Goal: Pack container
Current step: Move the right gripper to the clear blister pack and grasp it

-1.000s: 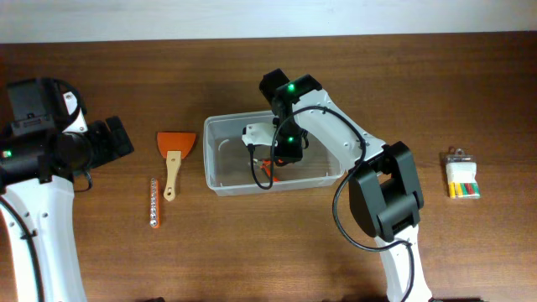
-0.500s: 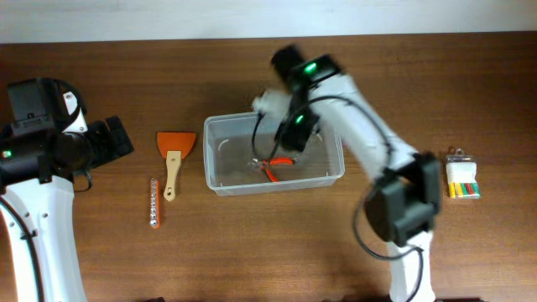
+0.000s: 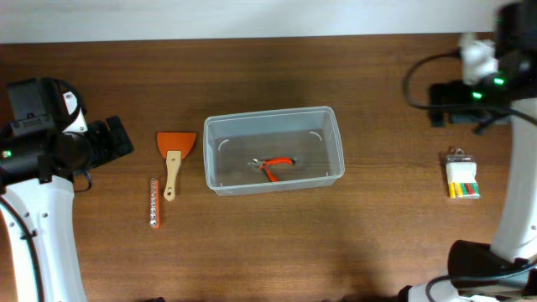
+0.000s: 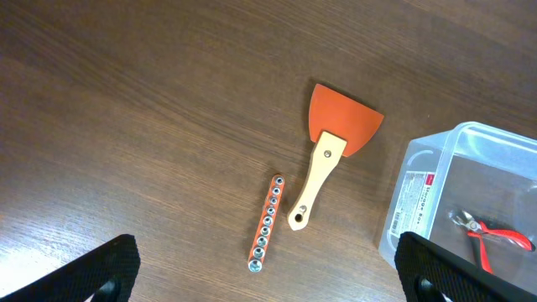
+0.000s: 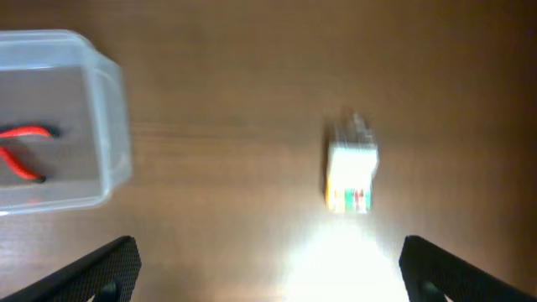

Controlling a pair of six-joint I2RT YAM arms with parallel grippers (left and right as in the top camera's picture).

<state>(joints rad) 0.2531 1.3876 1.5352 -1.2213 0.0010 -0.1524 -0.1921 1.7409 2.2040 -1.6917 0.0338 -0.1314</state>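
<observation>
Clear plastic container (image 3: 336, 148) sits mid-table holding only red-handled pliers (image 3: 273, 165); you have the orange scraper (image 3: 174, 152), bit rail (image 3: 153, 202) and coloured packet (image 3: 462, 179) left to pack. Left gripper (image 4: 268, 273) and right gripper (image 5: 268, 270) both stand spread apart, empty. Only your left wrist view shows the container's side label (image 4: 413, 198); overhead does not.

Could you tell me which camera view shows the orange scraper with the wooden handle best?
The left wrist view: the scraper lies large, sharp and whole. The overhead view shows it whole but smaller, left of the container. The right wrist view misses it.
</observation>
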